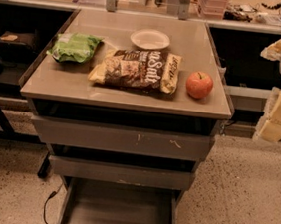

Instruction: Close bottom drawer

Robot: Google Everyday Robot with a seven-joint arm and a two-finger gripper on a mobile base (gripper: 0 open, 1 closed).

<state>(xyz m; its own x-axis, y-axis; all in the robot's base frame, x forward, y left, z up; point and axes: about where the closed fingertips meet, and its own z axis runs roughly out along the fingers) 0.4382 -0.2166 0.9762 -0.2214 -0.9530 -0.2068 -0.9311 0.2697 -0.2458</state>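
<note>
The grey metal cart (127,98) stands in the middle of the camera view with three drawers. The bottom drawer (120,209) is pulled far out toward me. Its flat grey tray and side rails show, and its front panel is cut off by the lower edge of the view. The top drawer front (120,139), with pale scratch marks, and the middle drawer front (121,173) are pushed in. My gripper (276,118) shows as pale blocks at the right edge, beside the cart's right side above table-top height and well above the bottom drawer.
On the cart top lie a green bag (75,47), a brown and yellow chip bag (137,68), a white bowl (149,38) and a red apple (199,84). A black cable (46,209) lies on the speckled floor left of the drawer. Dark shelving stands at the left.
</note>
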